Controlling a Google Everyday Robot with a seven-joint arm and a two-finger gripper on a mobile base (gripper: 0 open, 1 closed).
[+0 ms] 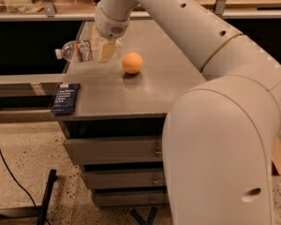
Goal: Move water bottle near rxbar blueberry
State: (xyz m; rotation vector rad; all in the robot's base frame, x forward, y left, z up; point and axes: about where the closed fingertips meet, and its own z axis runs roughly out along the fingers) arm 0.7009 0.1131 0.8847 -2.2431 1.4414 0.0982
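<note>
The water bottle [79,50] is a clear ribbed bottle with a white cap and a red, white and green label. It lies sideways, cap pointing left, past the table's left edge. My gripper [106,54] is shut on its bottom end and holds it just above the back left of the table. One yellowish finger pad [107,51] shows in front of the bottle. The rxbar blueberry [65,98] is a flat navy wrapper with white text. It lies at the table's front left corner, below and in front of the bottle.
An orange ball [132,63] sits on the grey table [150,90], right of the gripper. Drawers [112,151] are under the table top. My white arm fills the right side. A shelf rail [18,78] runs along the left. A black cable lies on the floor.
</note>
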